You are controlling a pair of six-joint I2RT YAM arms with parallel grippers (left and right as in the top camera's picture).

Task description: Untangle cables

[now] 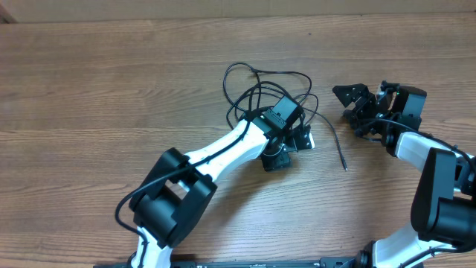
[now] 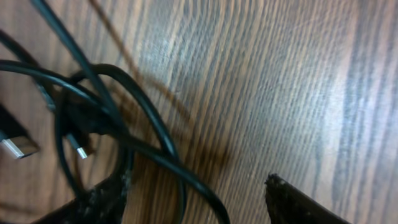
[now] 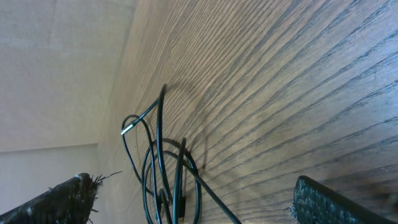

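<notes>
**Spread left pincer (image 1: pixel 288 149) sits on the tangled cables (image 1: pixel 253 95)**

Closest to the wrist lens, the left pincer's two dark fingers (image 2: pixel 295 199) stand apart. Bare wood shows between them, and they are not pinching anything. One black cord (image 2: pixel 155 124) curves through that gap, lying on the table (image 1: pixel 111 74). Just off the left pincer's one finger lie a flat silver plug (image 2: pixel 15 146) and a smaller plug (image 2: pixel 79 151).

From above, the cables lie in loose overlapping loops under the left pincer and just beyond it, on the side away from the arm bases. One free cord end (image 1: pixel 338 152) trails out to the right of the left pincer.

The right pincer (image 1: pixel 351 108) hangs well to the right of the left pincer. Its jaws are spread wide and hold nothing.
</notes>
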